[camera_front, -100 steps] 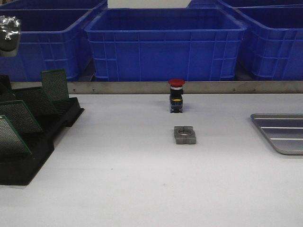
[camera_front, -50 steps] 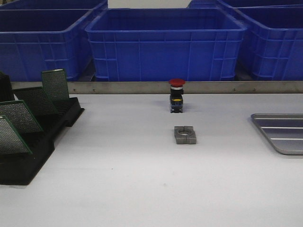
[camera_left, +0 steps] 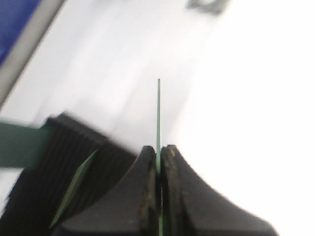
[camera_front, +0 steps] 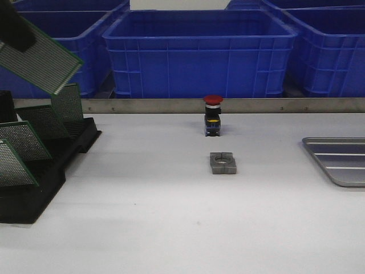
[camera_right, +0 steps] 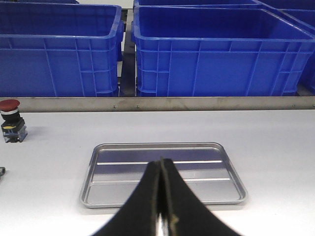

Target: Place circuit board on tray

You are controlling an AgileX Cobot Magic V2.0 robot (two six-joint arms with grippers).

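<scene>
My left gripper [camera_front: 13, 29] is at the top left of the front view, shut on a green perforated circuit board [camera_front: 41, 61] and holding it tilted in the air above the black slotted rack [camera_front: 54, 171]. In the left wrist view the board [camera_left: 158, 113] shows edge-on, pinched between the shut gripper [camera_left: 158, 150]. The silver tray [camera_front: 342, 165] lies empty at the table's right edge. In the right wrist view my right gripper [camera_right: 160, 163] is shut and empty, with the tray [camera_right: 115, 169] just beyond it. The right gripper is out of the front view.
The rack holds several more green boards [camera_front: 23, 140], and it also shows in the left wrist view [camera_left: 74, 157]. A red push button [camera_front: 213, 116] and a grey metal block [camera_front: 223, 163] stand mid-table. Blue bins [camera_front: 199, 51] line the back behind a metal rail.
My left gripper has come into the front view at the top left with a circuit board in it, above the rack. The right side has not changed.
</scene>
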